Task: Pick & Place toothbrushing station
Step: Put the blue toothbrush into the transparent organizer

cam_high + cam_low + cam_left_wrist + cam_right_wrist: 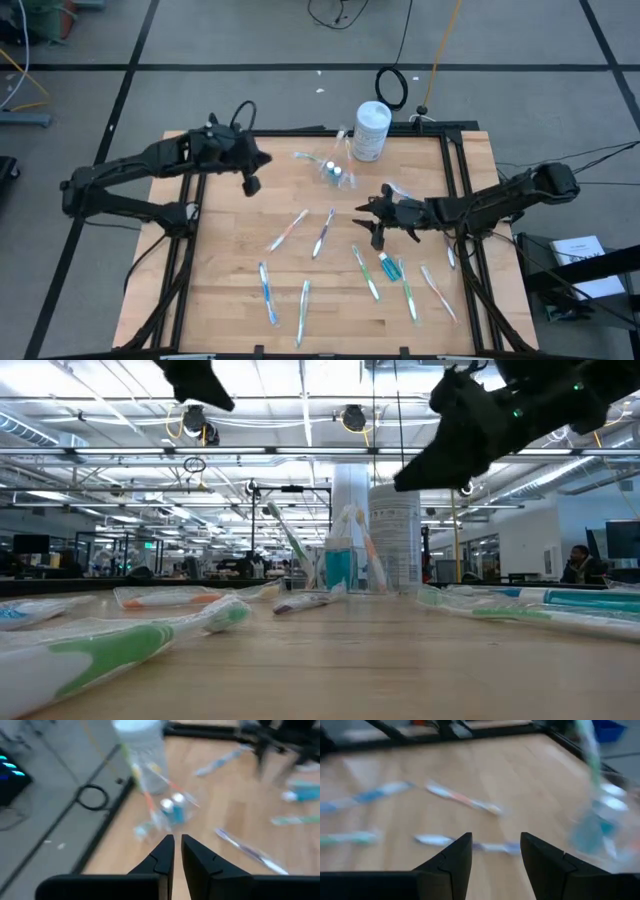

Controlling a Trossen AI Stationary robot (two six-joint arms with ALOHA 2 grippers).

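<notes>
Two pincers hover — left pincer (pixel 174 851) (nearly closed), right pincer (pixel 495 851) agape

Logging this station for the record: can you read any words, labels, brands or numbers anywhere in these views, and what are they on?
No text is readable in any view.
White canister: printed label in the low view, too small and blurred to read.
Blue tube on the table: print cannot be made out.
Toothbrushes: wrappers show no readable markings.
White sheet off the table's right edge: dark marks, too small to read.
</notes>
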